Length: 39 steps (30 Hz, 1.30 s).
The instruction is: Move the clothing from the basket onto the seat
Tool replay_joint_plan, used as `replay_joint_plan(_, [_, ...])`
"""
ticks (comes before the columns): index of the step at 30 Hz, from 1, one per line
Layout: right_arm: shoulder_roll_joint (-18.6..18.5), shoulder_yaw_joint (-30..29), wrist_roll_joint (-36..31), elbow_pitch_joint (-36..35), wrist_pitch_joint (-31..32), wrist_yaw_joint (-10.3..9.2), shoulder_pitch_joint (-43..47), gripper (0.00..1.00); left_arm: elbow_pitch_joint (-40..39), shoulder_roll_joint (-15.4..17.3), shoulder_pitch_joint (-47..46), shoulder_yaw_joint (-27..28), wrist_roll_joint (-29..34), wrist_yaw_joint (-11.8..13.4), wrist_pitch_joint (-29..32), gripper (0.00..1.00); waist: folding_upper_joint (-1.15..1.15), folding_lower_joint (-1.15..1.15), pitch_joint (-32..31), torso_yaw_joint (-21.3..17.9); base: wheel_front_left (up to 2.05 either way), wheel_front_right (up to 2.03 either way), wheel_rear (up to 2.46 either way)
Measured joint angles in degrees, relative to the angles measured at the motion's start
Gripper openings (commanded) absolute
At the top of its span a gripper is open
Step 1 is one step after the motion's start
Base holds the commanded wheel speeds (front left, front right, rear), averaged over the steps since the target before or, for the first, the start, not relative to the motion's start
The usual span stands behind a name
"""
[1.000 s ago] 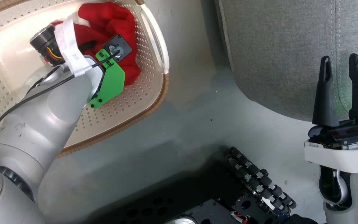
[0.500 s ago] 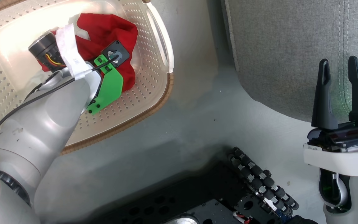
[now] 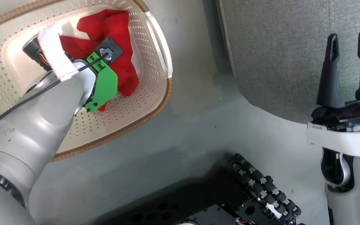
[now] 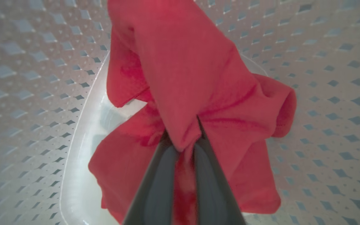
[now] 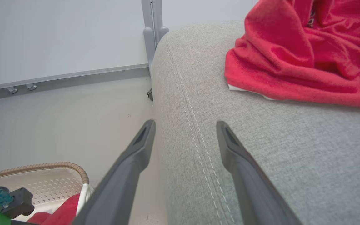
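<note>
Red clothing [image 4: 183, 62], one piece clamped in left fingers [image 4: 161, 181] inside cream basket [image 4: 27, 93], another lying on grey seat [image 5: 308, 150]; right fingers [image 5: 130, 162] apart.

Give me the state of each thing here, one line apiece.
Basket garment, bunched, pinched by the left pincer, inside the basket.
Seat garment, lying crumpled on the seat.
Left pincer, shut on the basket garment.
Right pincer, open, empty.
Basket, upright, holding one garment.
</note>
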Motion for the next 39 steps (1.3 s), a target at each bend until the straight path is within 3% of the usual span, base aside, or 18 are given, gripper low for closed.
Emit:
replay_joint_plan(6, [0.04, -0.35, -1.02, 1.41, 0.00, 0.01, -3.02, 1.00, 0.91, 0.74, 0.06, 0.00, -2.37, 0.00, -3.94, 0.00, 0.00, 0.00, -2.45, 0.30, 0.00, 0.00, 0.00])
replay_joint_plan(12, [0.05, -1.80, -2.92, 3.36, 0.00, 0.00, -3.18, 1.00, 1.97, -1.41, 2.93, -0.02, -5.15, 0.00, -8.71, 0.00, 0.00, 0.00, -6.54, 1.56, 0.00, 0.00, 0.00])
replay_joint_plan(30, [-2.85, -1.04, -3.88, 10.07, 0.00, 0.01, 2.80, 1.00, 3.00, -4.27, 17.57, 0.09, -13.69, 0.00, -21.46, 0.00, 0.00, 0.00, -27.10, 6.90, 0.00, 0.00, 0.00])
replay_joint_plan(33, [-3.31, -0.76, -3.70, 10.94, 0.00, 0.00, 4.01, 1.00, 2.50, -4.14, 19.40, 1.40, -14.82, 0.00, -21.86, 0.00, 0.00, 0.00, -30.98, 7.75, 0.00, 0.00, 0.00])
replay_joint_plan(39, [-3.75, 0.96, -2.74, 12.74, 0.00, 0.00, 6.78, 1.00, -6.33, -2.02, 24.12, 11.45, -13.36, 1.22, -22.13, 0.00, 0.00, 0.00, -38.86, 9.43, 0.00, 0.00, 0.00])
